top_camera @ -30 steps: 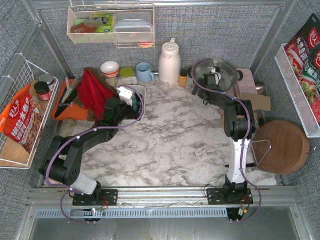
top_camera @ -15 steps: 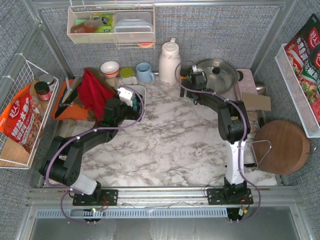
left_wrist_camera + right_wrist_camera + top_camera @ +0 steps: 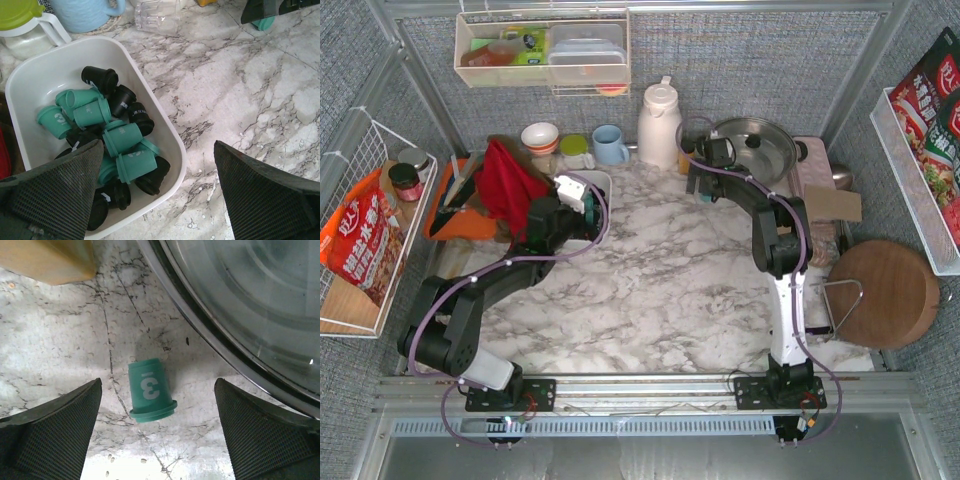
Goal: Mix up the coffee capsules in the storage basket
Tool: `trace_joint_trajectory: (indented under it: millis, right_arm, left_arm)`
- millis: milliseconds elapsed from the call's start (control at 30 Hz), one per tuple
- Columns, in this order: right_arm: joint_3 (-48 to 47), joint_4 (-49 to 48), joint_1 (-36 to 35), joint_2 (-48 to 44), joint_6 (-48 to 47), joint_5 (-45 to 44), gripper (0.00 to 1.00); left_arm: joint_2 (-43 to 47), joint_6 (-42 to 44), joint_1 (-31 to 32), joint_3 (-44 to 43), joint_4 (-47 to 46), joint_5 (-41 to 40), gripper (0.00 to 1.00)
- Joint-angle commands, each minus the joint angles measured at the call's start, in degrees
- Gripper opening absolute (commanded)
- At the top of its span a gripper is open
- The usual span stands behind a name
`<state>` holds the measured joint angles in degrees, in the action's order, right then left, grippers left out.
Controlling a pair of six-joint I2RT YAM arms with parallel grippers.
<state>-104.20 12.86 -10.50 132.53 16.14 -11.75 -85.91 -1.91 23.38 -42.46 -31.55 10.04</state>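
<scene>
Right gripper [image 3: 157,390] hangs with jaws spread wide over a stray teal capsule [image 3: 149,390] on the counter [image 3: 50,330] by the pot lid [image 3: 240,300], so I'd drop straight down, pinch its sides, then carry it to the basket [image 3: 35,80].

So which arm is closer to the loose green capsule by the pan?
Right. The right gripper hangs open directly above the capsule. The left gripper is far off to the left, open over the basket.

Capsules [image 3: 122,137] teal & blk; basket [image 3: 42,82] white; tabletop [image 3: 250,100] white marble w/ grey veins; mug [image 3: 85,12] lt blue.
</scene>
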Motion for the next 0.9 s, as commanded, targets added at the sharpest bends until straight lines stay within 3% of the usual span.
trace_joint_trajectory:
  millis: [0, 133, 200, 367, 467, 867]
  right_arm:
    - [-2.0, 3.7, 0.2, 0.9, 0.5, 0.1, 0.99]
    - [-5.1, 6.1, 0.8, 3.0, 0.4, 3.1, 0.99]
    - [-5.9, 6.4, 0.9, 3.4, 0.3, 4.0, 0.94]
    - [-5.5, 5.9, 1.0, 3.4, 0.9, 5.0, 0.59]
    - [-5.3, 5.9, 1.2, 3.3, 1.4, 4.8, 0.46]
    - [-3.8, 5.8, 0.9, 1.1, 0.4, 5.8, 0.35]
  left_arm:
    - [0.2, 0.4, 0.0, -0.1, -1.3, 0.6, 0.99]
    - [0.2, 0.0, -0.1, -0.1, -1.5, 1.0, 0.99]
    - [0.4, 0.0, 0.0, 0.0, -1.4, 1.0, 0.99]
    - [0.9, 0.2, 0.0, 0.7, -1.6, 0.7, 0.99]
    - [0.7, 0.1, -0.1, 0.7, -1.9, 0.7, 0.99]
    - [1.0, 0.0, 0.0, 1.2, -2.7, 1.5, 0.99]
